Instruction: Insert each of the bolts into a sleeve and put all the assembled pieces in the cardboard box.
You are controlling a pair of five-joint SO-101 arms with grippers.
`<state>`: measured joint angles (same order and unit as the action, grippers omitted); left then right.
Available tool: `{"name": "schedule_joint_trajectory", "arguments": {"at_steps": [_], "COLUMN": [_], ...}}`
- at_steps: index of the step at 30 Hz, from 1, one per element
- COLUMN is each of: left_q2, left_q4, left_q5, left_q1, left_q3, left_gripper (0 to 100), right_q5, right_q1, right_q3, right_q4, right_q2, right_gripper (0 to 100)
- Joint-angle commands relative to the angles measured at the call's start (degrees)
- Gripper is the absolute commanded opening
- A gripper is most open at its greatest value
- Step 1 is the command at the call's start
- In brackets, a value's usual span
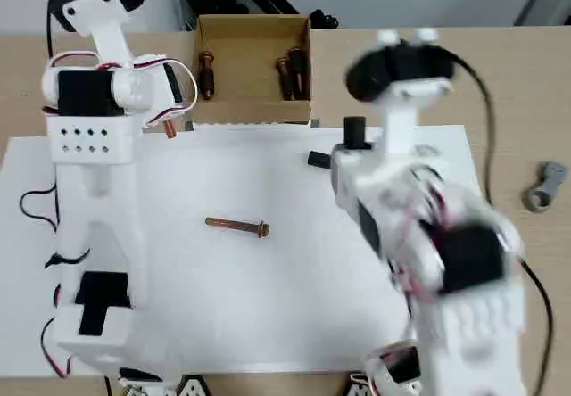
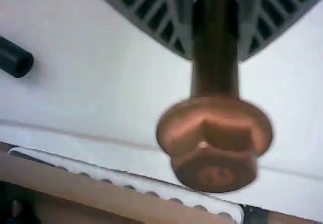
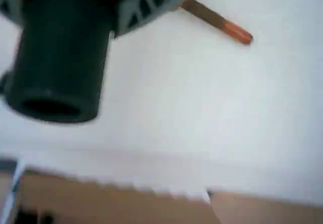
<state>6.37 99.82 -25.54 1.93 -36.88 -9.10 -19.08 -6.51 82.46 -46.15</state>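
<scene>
Bolt (image 2: 214,133) in left gripper (image 2: 214,4) — sleeve (image 3: 58,67) in right gripper (image 3: 68,4).

— Contents of the cardboard box (image 1: 250,57)?
— Copper-coloured assembled pieces (image 1: 292,70) lie inside, against its left and right walls.
— Outside the box?
— The left gripper (image 1: 171,118) grips a bolt (image 1: 169,129) just off its near-left corner. The right gripper (image 1: 355,143) holds a black sleeve (image 1: 355,131) off the near-right corner. A loose bolt (image 1: 236,226) lies on the white sheet (image 1: 223,307), well clear of the box.
</scene>
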Motion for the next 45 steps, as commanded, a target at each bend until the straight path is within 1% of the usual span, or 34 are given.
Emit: {"name": "schedule_joint_trajectory", "arguments": {"at_steps": [1,4,6,8,12,15,19,21,23,26,29,36,39,45], "left_q2": [-6.15,-9.32,-11.16,-12.92,-15.82,-17.14,-17.67,-17.67,-17.67,-17.58,-17.41,-18.20,-18.99,-19.08], "left_q4": [-0.26,-0.35,-1.23,-2.81,-7.47,-10.29,-10.73,-10.55,-10.55,-10.46,-9.67,-9.58,-9.67,-12.48], "left_q5": [0.53,0.70,0.70,0.70,0.79,0.97,5.80,6.77,6.86,6.86,6.86,6.59,5.54,4.22], "left_q1": [-1.41,-3.69,-5.71,-7.65,-10.73,-12.66,-16.88,-19.78,-22.86,-26.46,-28.04,-28.13,-30.86,-31.38], "left_q3": [-1.36,-1.36,-1.36,-1.36,-1.36,-1.36,-1.36,-1.36,-1.36,-1.19,-1.01,-1.45,-1.01,1.10], "left_gripper": [0,0,0,0,0,0,0,0,0,0,0,0,0,0], "right_q5": [1.32,1.49,1.58,1.67,2.90,5.54,7.82,7.91,7.91,7.91,7.91,7.91,7.82,7.65], "right_q1": [-0.48,-0.40,-0.40,-0.40,-0.66,-4.09,-10.86,-13.58,-15.34,-15.60,-15.60,-15.60,-15.60,-15.60], "right_q3": [-2.11,-10.29,-17.93,-26.46,-43.43,-53.45,-62.95,-67.16,-70.68,-74.20,-75.34,-75.16,-75.16,-75.08], "right_q4": [-0.13,-2.77,-8.22,-16.22,-35.47,-46.90,-57.89,-62.55,-67.21,-73.19,-76.35,-79.34,-80.84,-80.84], "right_q2": [-9.63,-15.96,-20.53,-25.36,-33.71,-38.02,-40.04,-39.87,-39.87,-39.87,-39.87,-40.40,-40.40,-40.40], "right_gripper": [0.6,0.6,0.6,0.6,0.4,0.4,0.4,0.4,0.4,0.4,0.4,0.4,0.4,0.4]}}
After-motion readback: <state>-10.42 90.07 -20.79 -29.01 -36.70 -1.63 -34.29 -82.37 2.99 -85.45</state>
